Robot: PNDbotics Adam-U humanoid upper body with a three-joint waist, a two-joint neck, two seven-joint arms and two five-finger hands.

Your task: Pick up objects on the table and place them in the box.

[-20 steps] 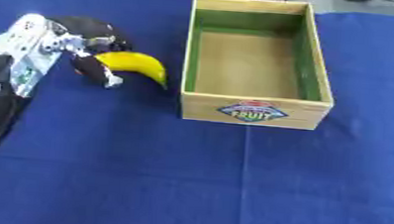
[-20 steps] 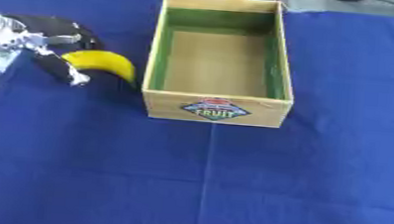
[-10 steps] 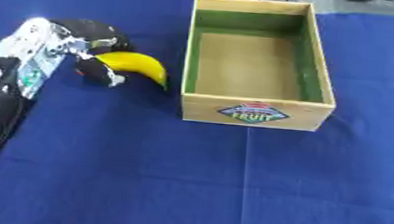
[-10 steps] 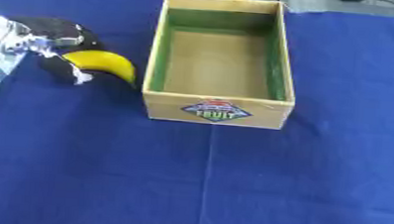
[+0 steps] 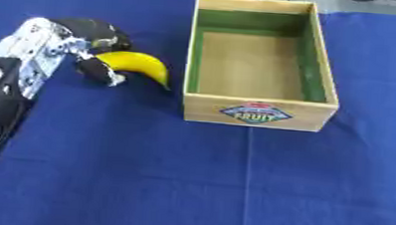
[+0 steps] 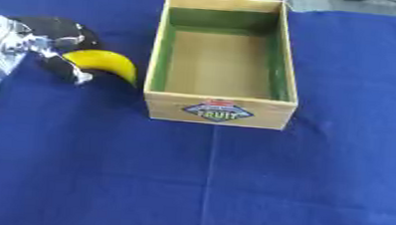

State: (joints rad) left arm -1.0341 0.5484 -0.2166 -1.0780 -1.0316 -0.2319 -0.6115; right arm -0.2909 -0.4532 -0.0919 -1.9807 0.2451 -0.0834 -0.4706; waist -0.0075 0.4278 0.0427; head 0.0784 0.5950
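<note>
The banana (image 5: 138, 64) sits in my left hand (image 5: 86, 47), fingers curled round its left end, on the desk (image 5: 231, 186) just left of the box (image 5: 256, 111). If it pivots in my fingers, its free tip could catch the box's near wall.

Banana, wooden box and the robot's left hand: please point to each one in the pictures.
banana (image 5: 139, 64), left eye view, on the middle of its yellow body.
wooden box (image 5: 259, 113), left eye view, on its front wall at the label.
left hand (image 5: 89, 33), left eye view, on the black fingers curled over the banana.
</note>
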